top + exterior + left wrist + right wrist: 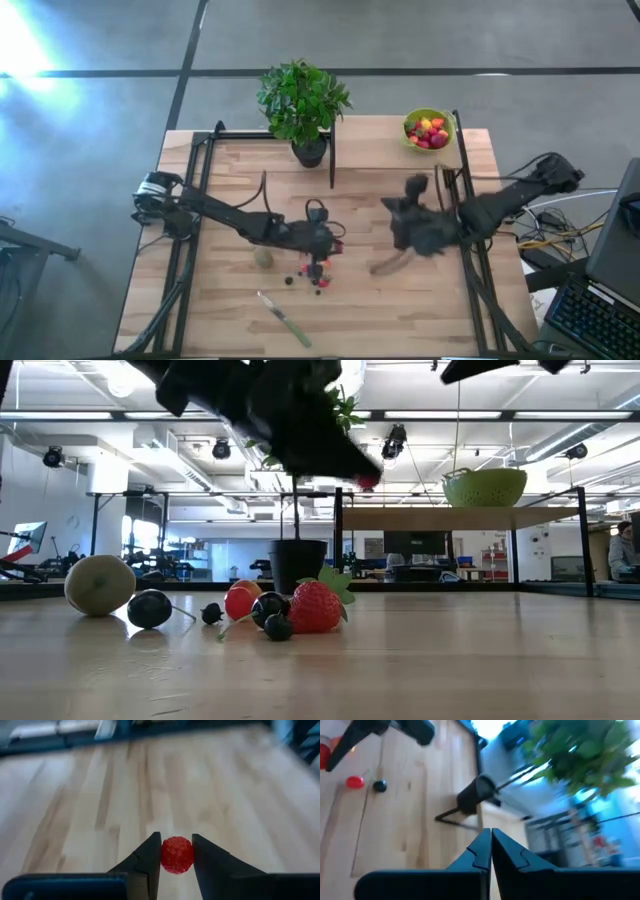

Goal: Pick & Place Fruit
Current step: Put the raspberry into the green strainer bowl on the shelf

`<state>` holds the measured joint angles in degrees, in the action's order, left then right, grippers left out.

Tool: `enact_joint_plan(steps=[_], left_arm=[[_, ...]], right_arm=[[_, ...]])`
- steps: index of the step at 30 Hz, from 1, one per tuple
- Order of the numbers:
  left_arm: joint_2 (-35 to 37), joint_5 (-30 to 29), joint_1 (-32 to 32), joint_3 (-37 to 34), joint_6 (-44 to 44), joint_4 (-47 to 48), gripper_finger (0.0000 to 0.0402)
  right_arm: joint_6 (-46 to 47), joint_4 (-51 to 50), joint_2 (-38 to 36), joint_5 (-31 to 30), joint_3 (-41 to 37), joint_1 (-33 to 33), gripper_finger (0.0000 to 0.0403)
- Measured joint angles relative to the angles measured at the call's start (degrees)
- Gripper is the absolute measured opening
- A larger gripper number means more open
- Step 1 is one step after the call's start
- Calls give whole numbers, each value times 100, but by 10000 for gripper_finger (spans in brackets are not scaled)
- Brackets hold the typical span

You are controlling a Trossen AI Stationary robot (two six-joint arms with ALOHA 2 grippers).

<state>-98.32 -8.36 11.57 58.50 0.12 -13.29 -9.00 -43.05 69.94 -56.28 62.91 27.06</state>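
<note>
My left gripper (176, 851) hangs above the table's middle, shut on a small red berry (176, 855). Below it the rest of the fruit lies on the wood: a strawberry (315, 607), dark berries (150, 608), a red-orange fruit (240, 601) and a dull-green ball (100, 584). The same cluster (312, 277) shows in the high view, just near-side of the gripper. My right gripper (491, 842) is shut on nothing and hovers over the table's right half. My left gripper pinches the red berry by its two opposite sides (164, 856) between its two fingers. The berry sits at their free ends (368, 481). The fingers slant downward from the table's left side. The berry is lifted clear of the table.
A lime-green bowl (428, 128) holding fruit stands at the far right corner. A potted plant (303, 105) stands at the far middle. A green-handled knife (283, 318) lies near the front edge. Black frame rails (465, 180) run along both table sides.
</note>
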Motion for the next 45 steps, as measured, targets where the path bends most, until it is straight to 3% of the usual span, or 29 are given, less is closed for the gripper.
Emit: enact_joint_plan(steps=[3, 9, 15, 22, 34, 45], left_arm=[[0, 488, -67, 0, 21, -615, 97], [0, 1153, -223, 0, -27, -1821, 93], [0, 1215, -346, 0, -69, -2466, 100], [0, 1211, -482, 0, -317, -2727, 97], [0, 1207, -513, 0, -813, -3204, 99], [0, 1215, -514, -2, -1046, -3519, 100]], right_arm=[[-44, 542, 1, -501, -426, 549, 8], [20, 1313, 23, -490, -924, 1001, 8], [-379, 1929, 34, 266, -992, 1050, 14], [-749, 2233, 62, 421, -915, 1057, 74], [-2413, 3258, 483, 530, -887, 1059, 183], [-3424, 4039, 789, 60, -880, 1015, 228]])
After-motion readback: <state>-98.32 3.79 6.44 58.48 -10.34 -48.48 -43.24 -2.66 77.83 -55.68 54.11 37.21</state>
